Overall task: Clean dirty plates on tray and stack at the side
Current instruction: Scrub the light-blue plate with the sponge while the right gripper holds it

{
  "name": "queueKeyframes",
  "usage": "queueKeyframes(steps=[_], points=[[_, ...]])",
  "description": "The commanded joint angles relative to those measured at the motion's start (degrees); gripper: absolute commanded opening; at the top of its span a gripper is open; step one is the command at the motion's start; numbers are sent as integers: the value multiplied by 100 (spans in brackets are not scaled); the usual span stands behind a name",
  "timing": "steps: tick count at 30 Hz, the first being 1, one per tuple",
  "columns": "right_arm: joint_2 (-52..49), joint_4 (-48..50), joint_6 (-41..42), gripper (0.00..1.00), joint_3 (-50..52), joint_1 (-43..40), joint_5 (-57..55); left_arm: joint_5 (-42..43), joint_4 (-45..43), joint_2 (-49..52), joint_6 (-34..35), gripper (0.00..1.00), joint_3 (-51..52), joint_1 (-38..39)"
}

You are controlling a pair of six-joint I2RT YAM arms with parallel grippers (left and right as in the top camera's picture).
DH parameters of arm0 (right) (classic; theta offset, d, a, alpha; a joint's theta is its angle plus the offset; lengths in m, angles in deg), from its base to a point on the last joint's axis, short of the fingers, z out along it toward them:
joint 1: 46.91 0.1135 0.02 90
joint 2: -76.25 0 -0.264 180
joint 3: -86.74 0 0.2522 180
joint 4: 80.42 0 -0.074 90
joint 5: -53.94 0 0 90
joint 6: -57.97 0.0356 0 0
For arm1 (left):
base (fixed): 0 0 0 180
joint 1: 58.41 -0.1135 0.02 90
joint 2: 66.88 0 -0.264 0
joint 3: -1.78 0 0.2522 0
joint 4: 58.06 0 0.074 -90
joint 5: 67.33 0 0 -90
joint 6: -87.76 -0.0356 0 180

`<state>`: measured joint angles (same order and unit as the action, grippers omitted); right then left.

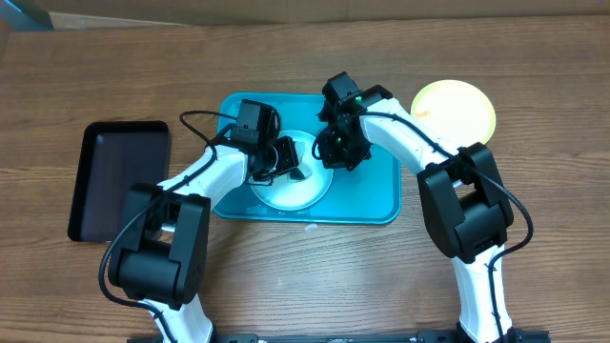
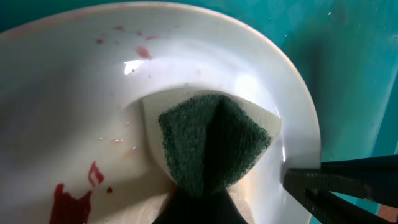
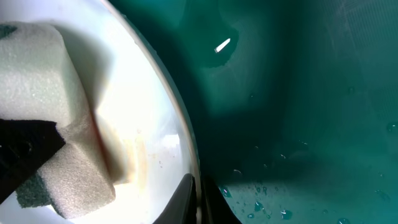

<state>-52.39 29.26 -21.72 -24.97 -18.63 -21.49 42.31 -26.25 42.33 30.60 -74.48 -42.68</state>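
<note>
**Inspector:** Where is the work item?

**Operator:** One dirty plate [image 1: 291,191] lies flat in the teal tray [image 1: 376,205], roughly central. A yellow-green plate [image 1: 454,110] sits on the table beyond the tray's far right corner, apart from it. A black tray [image 1: 119,181] lies to the left and is not involved.

**Inspector:** And the grippers?

**Operator:** The left gripper [image 1: 283,164] is pinching a sponge [image 2: 211,146], green scouring face toward its camera, and the sponge sits on the plate's floor near the rim. The right gripper [image 3: 198,200] has one finger on either side of the plate's rim. It appears clamped there to steady the plate.

**Inspector:** What is the deciding relation?

**Operator:** The red-brown smears [image 2: 71,202] lie left of the sponge in the left wrist view, with lighter specks [image 2: 143,53] further up. A dark finger shows at the rim on the right, probably the right gripper's. My judgement is that the scrub must travel away from the clamped rim, and the left arm is the one placed for it.

**Inspector:** How do the views differ?

**Operator:** Only the left wrist view shows the smears. Only the right wrist view shows the water droplets [image 3: 261,202] on the tray. In the overhead view the arms hide both.
</note>
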Motion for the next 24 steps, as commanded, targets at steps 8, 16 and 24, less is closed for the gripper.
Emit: queueKeyframes(steps=[8,16,24], points=[[-125,-85,35,4,109,92,-446,-2205,1617,136,-439,4,-356,-232],[-125,-81,37,4,109,92,-448,-3558,3086,136,-756,4,-1438,-426],[-125,-116,37,4,109,92,-450,-1853,3285,136,-988,4,-2498,-402]])
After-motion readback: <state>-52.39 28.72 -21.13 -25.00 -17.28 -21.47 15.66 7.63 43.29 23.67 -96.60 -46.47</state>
